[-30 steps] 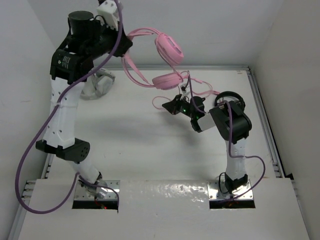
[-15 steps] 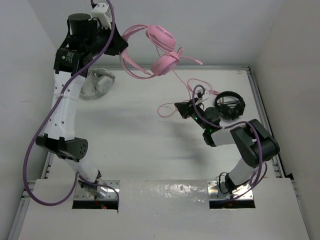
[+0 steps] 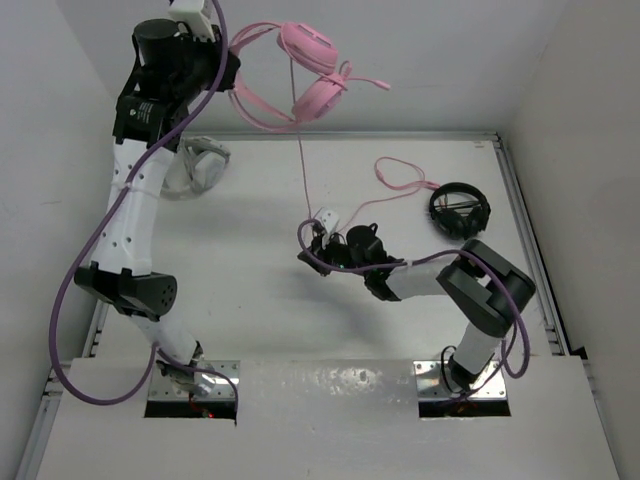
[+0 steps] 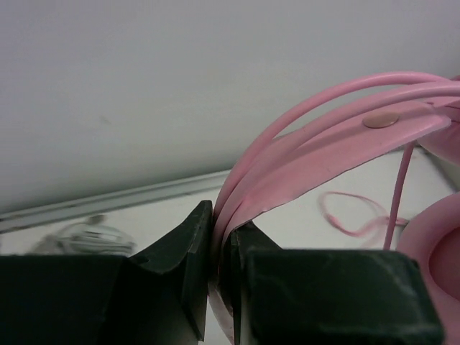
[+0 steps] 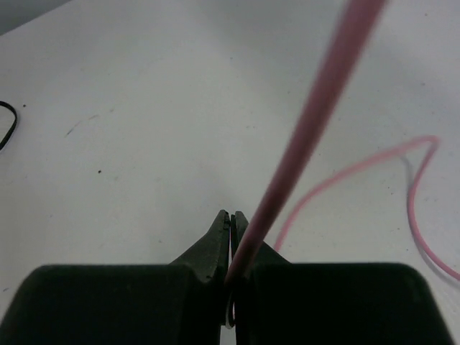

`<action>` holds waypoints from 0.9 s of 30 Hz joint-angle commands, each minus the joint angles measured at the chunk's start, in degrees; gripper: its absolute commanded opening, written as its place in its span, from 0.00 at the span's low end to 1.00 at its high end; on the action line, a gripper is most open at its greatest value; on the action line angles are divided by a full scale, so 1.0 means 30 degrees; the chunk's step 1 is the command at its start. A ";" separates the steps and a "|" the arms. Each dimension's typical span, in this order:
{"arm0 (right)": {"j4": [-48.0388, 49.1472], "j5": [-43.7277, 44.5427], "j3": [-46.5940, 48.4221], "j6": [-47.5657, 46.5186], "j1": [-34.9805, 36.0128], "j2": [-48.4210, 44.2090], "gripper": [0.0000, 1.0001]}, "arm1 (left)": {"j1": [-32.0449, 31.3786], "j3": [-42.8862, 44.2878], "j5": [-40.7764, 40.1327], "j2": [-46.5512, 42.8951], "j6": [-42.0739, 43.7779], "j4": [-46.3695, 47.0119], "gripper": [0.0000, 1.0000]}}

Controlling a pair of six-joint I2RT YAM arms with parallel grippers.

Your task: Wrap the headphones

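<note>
The pink headphones [image 3: 312,72] hang in the air at the back, high above the table. My left gripper [image 3: 230,82] is shut on their pink headband [image 4: 323,136]; in the left wrist view the jaws [image 4: 219,226] pinch the band, and one earcup [image 4: 438,248] shows at the right edge. The thin pink cable [image 3: 301,150] runs straight down from the earcups to my right gripper [image 3: 312,238], low over the table's middle. In the right wrist view the gripper [image 5: 231,215] is shut on the cable [image 5: 309,136]. The rest of the cable [image 3: 402,176] lies looped on the table.
Grey-white headphones [image 3: 200,165] lie at the back left beside the left arm. Smaller black headphones [image 3: 460,210] lie at the right, behind the right arm's elbow. White walls enclose the table on three sides, and a metal rail [image 3: 530,250] runs along the right edge.
The left arm has moved the headphones back and a little left. The right gripper has moved left and toward the near side with the cable, which now hangs straight between the two.
</note>
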 commanded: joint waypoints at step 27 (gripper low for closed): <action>-1.9149 1.4973 1.1258 -0.9814 -0.2544 -0.8807 0.00 | -0.7814 -1.7243 -1.1771 -0.3749 1.9267 0.7721 0.00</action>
